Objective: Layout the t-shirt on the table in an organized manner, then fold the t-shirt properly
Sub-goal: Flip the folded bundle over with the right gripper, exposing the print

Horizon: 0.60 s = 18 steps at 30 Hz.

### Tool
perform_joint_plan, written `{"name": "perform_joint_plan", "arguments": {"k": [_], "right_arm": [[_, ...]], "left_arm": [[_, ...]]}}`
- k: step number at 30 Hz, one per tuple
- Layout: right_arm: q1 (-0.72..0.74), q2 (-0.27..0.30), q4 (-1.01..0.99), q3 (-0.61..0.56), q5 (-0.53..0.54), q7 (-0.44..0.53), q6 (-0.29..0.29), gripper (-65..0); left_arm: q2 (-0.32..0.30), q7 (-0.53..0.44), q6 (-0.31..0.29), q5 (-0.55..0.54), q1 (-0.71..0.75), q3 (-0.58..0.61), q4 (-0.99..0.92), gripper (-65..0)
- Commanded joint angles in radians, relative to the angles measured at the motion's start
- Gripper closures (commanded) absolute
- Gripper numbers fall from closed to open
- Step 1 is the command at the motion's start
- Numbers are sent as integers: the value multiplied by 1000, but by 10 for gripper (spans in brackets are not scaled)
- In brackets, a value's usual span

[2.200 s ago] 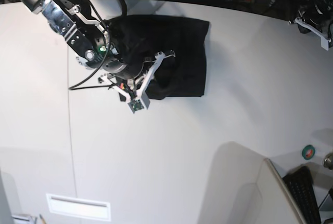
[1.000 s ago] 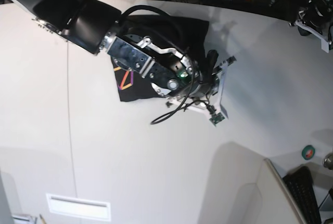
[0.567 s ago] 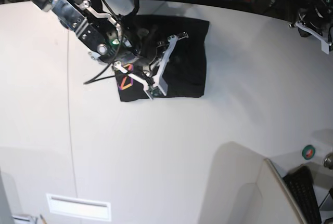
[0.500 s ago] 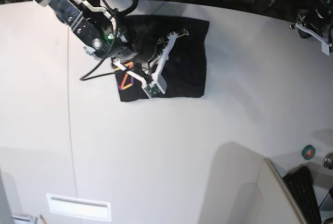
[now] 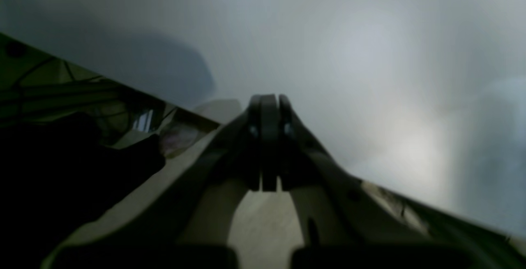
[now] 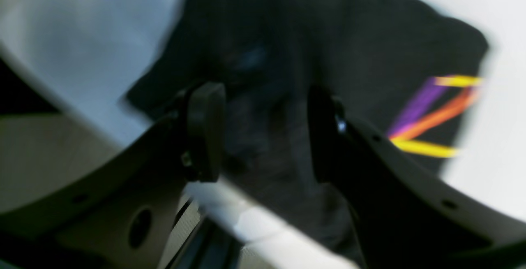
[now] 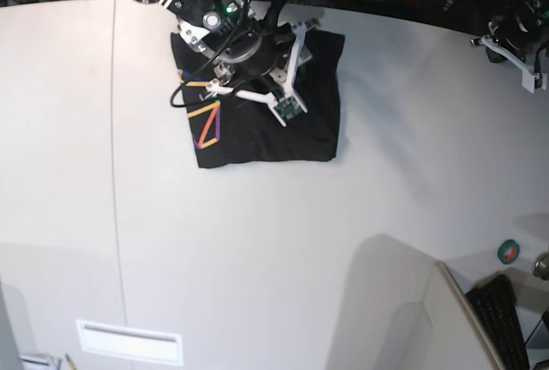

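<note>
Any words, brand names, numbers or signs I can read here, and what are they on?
None can be read.
The black t-shirt shows only coloured lines, no lettering.
The round green-and-red object is too small to tell whether it bears any.

right gripper (image 6: 265, 137): its jaws are standing apart, with nothing showing between them but the black cloth beyond
fingertips (image 6: 207, 125): two dark ones are reaching into the view, one on each side of the middle, and are overlapping the shirt in the view; whether they are touching it, the view is not telling
black t-shirt (image 6: 370, 67): is lying folded on the table, its edges blurring
rainbow print (image 6: 423, 121): purple, orange and yellow lines are crossing the cloth near its right edge
table (image 6: 98, 47): its pale surface is showing at the upper left, along the right side and below the shirt
</note>
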Motion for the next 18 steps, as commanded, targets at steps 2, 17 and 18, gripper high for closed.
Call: {"name": "perform_joint_plan", "arguments": {"k": [2, 17, 18], "right_arm": [[7, -1, 48, 6, -21, 5, -7, -314], [47, -86, -112, 9, -28, -15, -7, -314], [50, -86, -119, 9, -28, -15, -7, -314]], "left_arm": [[-7, -11, -9, -14, 7, 37, 19, 0], [-10, -11, -9, -14, -2, 35, 11, 0], [-10, -11, -9, -14, -2, 35, 11, 0]]}}
